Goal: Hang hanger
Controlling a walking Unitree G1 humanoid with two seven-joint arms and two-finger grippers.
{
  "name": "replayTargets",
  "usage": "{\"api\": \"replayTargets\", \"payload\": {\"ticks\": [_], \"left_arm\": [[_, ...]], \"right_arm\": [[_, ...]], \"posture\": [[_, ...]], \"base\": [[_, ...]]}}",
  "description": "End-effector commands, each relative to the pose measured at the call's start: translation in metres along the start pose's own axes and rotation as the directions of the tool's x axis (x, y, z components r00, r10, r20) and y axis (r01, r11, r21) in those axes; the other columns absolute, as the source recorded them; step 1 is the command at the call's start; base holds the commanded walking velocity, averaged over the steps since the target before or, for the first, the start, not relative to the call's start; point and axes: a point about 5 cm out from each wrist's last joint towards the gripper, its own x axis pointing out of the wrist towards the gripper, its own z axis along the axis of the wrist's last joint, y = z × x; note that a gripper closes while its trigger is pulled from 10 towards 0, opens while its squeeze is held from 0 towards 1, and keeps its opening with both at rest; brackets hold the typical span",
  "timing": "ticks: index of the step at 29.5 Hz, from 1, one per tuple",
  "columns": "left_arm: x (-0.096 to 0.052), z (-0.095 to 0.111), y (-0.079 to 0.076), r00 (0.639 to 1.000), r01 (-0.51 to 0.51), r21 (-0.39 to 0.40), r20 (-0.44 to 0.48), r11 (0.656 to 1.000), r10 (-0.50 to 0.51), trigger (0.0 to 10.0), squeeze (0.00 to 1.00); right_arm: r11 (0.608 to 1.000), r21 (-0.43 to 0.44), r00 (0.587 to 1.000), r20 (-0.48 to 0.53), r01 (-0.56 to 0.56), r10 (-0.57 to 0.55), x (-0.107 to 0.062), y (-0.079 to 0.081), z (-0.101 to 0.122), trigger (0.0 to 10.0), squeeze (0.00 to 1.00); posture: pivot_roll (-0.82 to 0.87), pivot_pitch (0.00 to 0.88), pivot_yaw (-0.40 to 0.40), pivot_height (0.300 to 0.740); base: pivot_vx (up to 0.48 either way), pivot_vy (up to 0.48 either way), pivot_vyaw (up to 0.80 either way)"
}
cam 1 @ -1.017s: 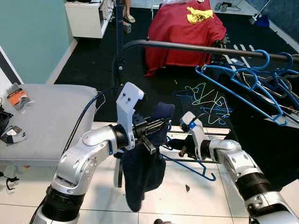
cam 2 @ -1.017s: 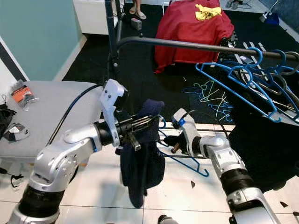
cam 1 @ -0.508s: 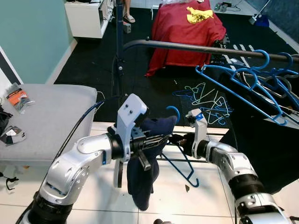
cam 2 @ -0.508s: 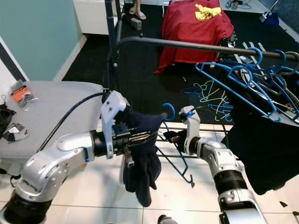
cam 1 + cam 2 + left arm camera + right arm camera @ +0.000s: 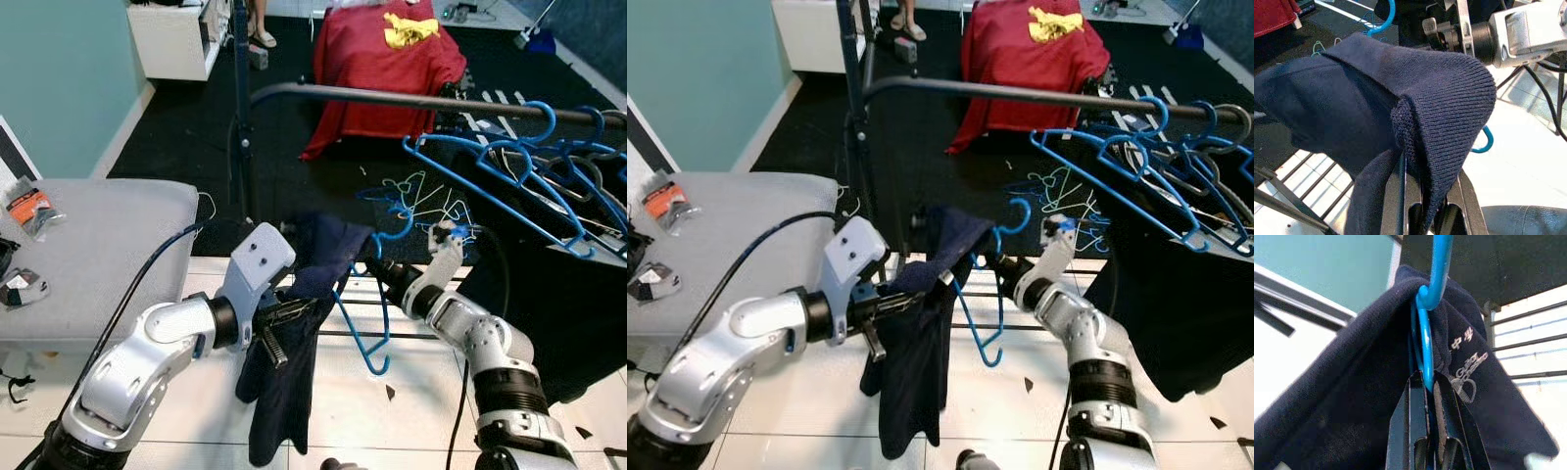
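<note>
A blue plastic hanger (image 5: pixel 370 323) hangs hook-up with a dark navy garment (image 5: pixel 292 343) draped over one side of it. My right gripper (image 5: pixel 380 271) is shut on the hanger's neck (image 5: pixel 1425 345), just below the hook (image 5: pixel 396 221). My left gripper (image 5: pixel 281 328) is shut on a fold of the navy garment (image 5: pixel 1420 93), lower and to the left. The dark clothes rail (image 5: pixel 392 95) runs across behind and above, well beyond the hook. Several blue hangers (image 5: pixel 524 166) hang on its right part.
A grey padded table (image 5: pixel 98 245) stands at the left. The rail's upright post (image 5: pixel 241 108) rises behind the garment. A black garment (image 5: pixel 558 294) hangs at the right. Loose hangers (image 5: pixel 421 201) lie on the dark floor, a red cloth (image 5: pixel 382 49) beyond.
My right gripper has risen and turned the hanger from lying low and flat to upright, hook on top. The garment now hangs longer from the left gripper.
</note>
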Motion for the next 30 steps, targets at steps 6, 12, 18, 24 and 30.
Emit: {"api": "replayTargets", "payload": {"ticks": [6, 12, 18, 24, 30], "left_arm": [[0.0, -0.008, -0.005, 1.0, 0.013, 0.038, -0.029, 0.999, -0.012, 10.0, 0.0], [0.009, -0.001, -0.008, 1.0, 0.001, 0.061, 0.024, 0.998, -0.003, 10.0, 0.0], [0.016, 0.006, -0.014, 0.998, 0.031, 0.056, 0.061, 0.998, -0.034, 10.0, 0.0], [0.022, 0.011, -0.015, 0.995, 0.047, 0.037, 0.082, 0.998, -0.05, 10.0, 0.0], [0.026, 0.003, -0.01, 0.999, 0.011, 0.031, 0.05, 0.999, -0.013, 10.0, 0.0]], "right_arm": [[0.987, 0.158, 0.993, 0.109, 0.03, -0.048, -0.003, 0.0, 0.019, 10.0, 0.0], [0.949, 0.271, 0.932, 0.276, 0.161, -0.237, 0.002, 0.005, 0.042, 10.0, 0.0], [0.938, 0.259, 0.883, 0.35, 0.229, -0.312, 0.008, 0.017, 0.055, 10.0, 0.0], [0.93, 0.336, 0.886, 0.37, 0.152, -0.278, 0.019, 0.038, 0.058, 10.0, 0.0], [0.904, 0.425, 0.917, 0.346, 0.036, -0.199, 0.025, 0.053, 0.057, 10.0, 0.0]], "posture": [[-0.04, 0.171, -0.04, 0.74], [-0.04, 0.185, -0.038, 0.74], [-0.04, 0.192, -0.04, 0.74], [-0.04, 0.193, -0.044, 0.74], [-0.04, 0.193, -0.046, 0.74]], "base": [[0.0, 0.0, 0.0], [0.0, 0.0, 0.0], [0.0, 0.0, 0.0], [0.0, 0.0, 0.0], [0.0, 0.0, 0.0]]}}
